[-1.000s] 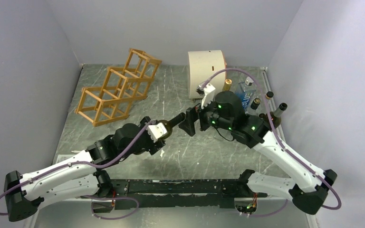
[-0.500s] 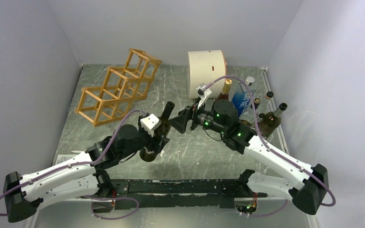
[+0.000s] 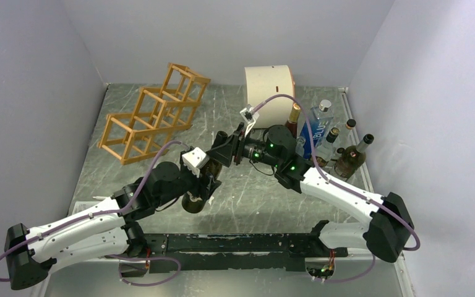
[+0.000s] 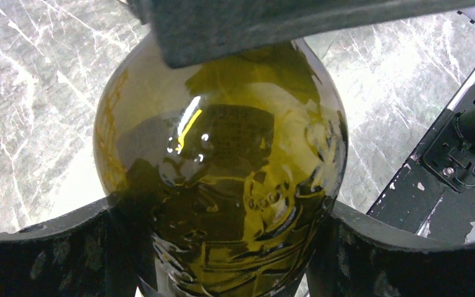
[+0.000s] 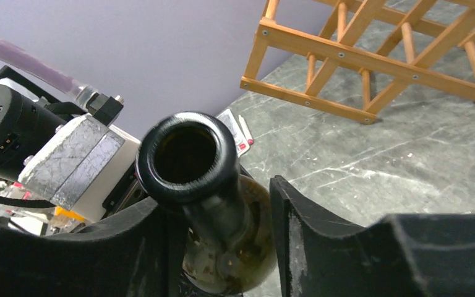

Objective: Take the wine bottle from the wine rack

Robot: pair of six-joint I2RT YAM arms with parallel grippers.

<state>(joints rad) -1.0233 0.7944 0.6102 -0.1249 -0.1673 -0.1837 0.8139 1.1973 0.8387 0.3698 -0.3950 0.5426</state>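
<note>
1. Clamped at the body by the left jaws: wine bottle (image 4: 222, 154); neck between the right jaws, cannot tell if gripped.
2. Off the wine rack (image 3: 150, 117), well beyond both jaws.
3. Could slip or twist if released before the neck is held.

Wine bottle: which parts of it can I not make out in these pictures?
- Left wrist: wine bottle top under a dark pad, bottom cut off by the frame edge.
- Right wrist: lower body behind the right end effector; whether it grips the neck, cannot tell.
- Top external: neck covered by that end effector.
</note>
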